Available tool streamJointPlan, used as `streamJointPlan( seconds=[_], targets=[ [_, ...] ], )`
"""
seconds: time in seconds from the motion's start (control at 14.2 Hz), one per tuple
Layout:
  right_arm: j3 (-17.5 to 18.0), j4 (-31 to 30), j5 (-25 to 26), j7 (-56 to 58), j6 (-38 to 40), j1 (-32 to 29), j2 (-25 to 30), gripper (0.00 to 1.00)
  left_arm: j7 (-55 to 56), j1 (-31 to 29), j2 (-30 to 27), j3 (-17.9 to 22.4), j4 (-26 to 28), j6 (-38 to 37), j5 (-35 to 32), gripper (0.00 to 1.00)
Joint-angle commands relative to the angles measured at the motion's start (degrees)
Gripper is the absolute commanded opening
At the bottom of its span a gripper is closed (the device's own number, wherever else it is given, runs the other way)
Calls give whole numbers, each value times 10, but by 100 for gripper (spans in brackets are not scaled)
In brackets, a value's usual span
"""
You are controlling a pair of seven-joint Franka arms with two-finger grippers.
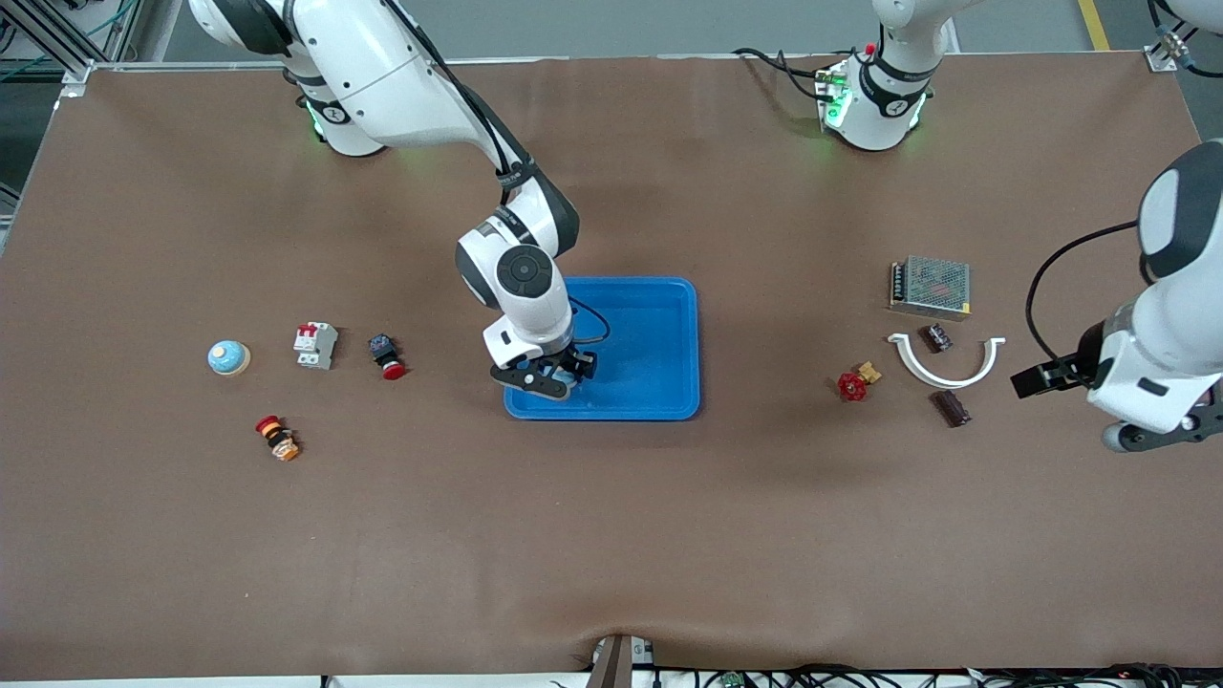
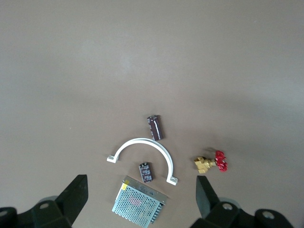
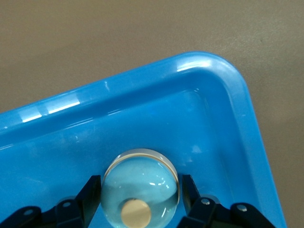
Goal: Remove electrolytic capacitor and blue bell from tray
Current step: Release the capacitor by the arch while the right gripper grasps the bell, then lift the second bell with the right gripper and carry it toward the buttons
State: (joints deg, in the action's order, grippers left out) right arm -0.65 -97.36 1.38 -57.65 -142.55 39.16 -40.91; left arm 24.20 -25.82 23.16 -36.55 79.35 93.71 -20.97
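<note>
The right hand is down in the tray, in its corner toward the right arm's end, fingers closing on the blue bell. Grip squarely, then lift straight. The left hand moves wide open, empty.

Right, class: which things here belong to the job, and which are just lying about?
Job: tray, blue bell in it, right gripper closing on it, two capacitors outside.
Lying about: second bell, breaker, two push buttons, valve, white clamp, power supply; left gripper open, moving near the clamp.
</note>
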Motion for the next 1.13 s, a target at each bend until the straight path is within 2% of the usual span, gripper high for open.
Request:
streamJointPlan(
  seconds=[0.0, 0.14, 0.21, 0.28, 0.42, 0.56, 0.78, 1.06],
  targets=[
    [-3, 23, 12, -1, 5, 4, -8, 62, -18, -33, -29, -5, -5, -13, 64, 100],
    [-3, 31, 11, 15, 14, -2, -6, 57, -21, -64, -33, -5, -13, -13, 115, 100],
    [-3, 31, 11, 21, 15, -3, -6, 52, -25, -69, -34, -7, -16, -14, 118, 100],
    [-3, 31, 11, 23, 15, -2, -6, 51, -29, -69, -38, -8, -16, -23, 119, 100],
    [-3, 31, 11, 24, 18, -1, -5, 51, -38, -63, -70, -3, -16, -32, 117, 100],
    [-3, 32, 11, 38, 37, 0, 0, 51, -42, -24, -91, 9, -15, -32, 113, 100],
    [-5, 35, 12, 102, 95, -5, 31, 51, -44, 70, -132, 97, -5, -34, 119, 100],
    [-8, 35, 11, 269, 187, -49, 96, 51, -70, 168, -192, 193, 40, -36, 121, 100]
  ],
)
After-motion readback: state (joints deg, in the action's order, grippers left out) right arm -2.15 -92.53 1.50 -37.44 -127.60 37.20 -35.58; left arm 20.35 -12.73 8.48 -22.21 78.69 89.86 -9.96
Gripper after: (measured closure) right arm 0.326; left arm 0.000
